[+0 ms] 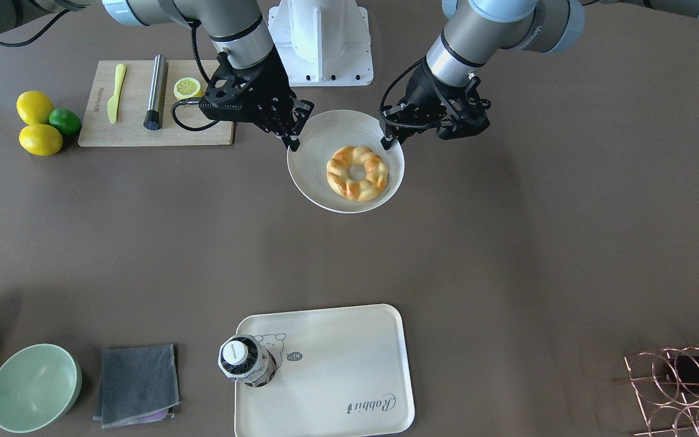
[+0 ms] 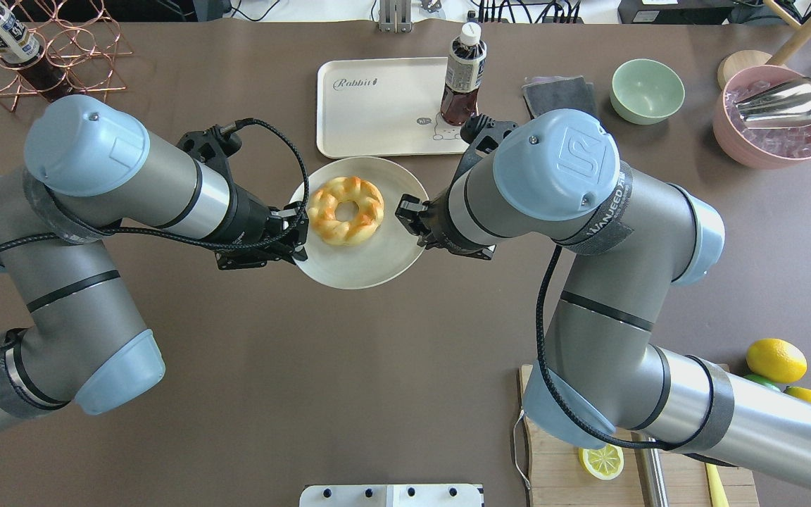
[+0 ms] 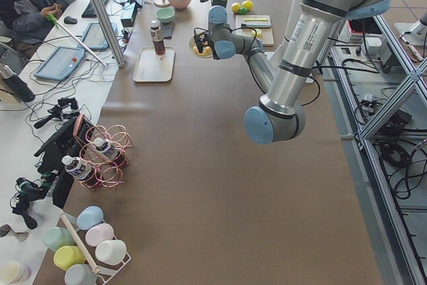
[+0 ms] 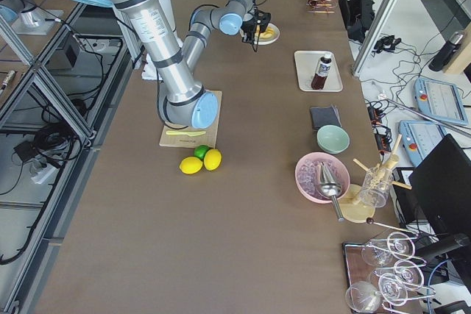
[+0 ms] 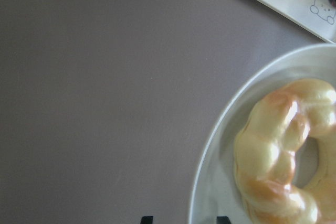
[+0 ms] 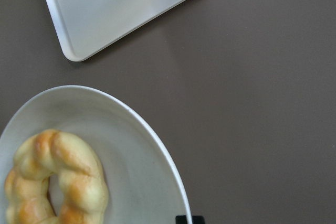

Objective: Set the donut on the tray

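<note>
The donut (image 1: 338,172), golden with orange-brown patches, lies on a round white plate (image 1: 313,164) at the table's middle. It also shows in the overhead view (image 2: 321,211) and in both wrist views (image 5: 268,150) (image 6: 79,177). My left gripper (image 1: 389,138) is at the plate's rim, and in its wrist view the two fingertips stand apart with the rim between them. My right gripper (image 1: 293,141) is at the opposite rim with its tips together on the plate's edge (image 6: 181,198). The cream "Rabbit" tray (image 1: 337,376) lies beyond the plate and bears no donut.
A dark drink bottle (image 1: 243,361) stands on the tray's corner. A wooden cutting board (image 1: 137,130) with a lemon half (image 1: 187,88) is by my right arm, with lemons and a lime (image 1: 40,121) beside it. A green bowl (image 1: 34,387), a grey cloth (image 1: 137,383) and a copper rack (image 1: 683,388) line the far edge.
</note>
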Controlling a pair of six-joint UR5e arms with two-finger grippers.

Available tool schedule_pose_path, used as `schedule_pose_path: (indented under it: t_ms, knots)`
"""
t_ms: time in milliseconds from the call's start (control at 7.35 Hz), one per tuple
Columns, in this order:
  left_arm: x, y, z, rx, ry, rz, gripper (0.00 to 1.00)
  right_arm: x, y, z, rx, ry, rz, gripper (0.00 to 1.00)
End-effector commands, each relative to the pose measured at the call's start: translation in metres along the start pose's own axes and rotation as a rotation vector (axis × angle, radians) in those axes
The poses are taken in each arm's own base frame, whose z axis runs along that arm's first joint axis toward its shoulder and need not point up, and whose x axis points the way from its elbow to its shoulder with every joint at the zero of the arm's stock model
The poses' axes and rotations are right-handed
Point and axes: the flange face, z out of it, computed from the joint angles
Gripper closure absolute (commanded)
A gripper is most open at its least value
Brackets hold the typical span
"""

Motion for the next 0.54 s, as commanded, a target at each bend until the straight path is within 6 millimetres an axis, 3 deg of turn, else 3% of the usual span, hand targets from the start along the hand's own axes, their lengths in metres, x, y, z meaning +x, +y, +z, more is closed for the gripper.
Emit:
schedule_pose_path:
  t_ms: [0,136,408]
  knots:
    - [0.0034,0.0029,-0.0017,-0.003,0.007,0.004,1.0,-0.0054,0.0036,-0.007,-0.007,-0.017,-0.005,1.0]
    - [0.0032,0.0024,-0.0007,-0.003,0.007,0.004,1.0,-0.006,0.0045,-0.0088,-0.003,-0.022,-0.001,0.02]
    - [0.0031,0.0023,-0.0003,-0.004,0.008,0.005,1.0,-0.0087,0.006,-0.0138,-0.004,-0.032,0.019,0.0]
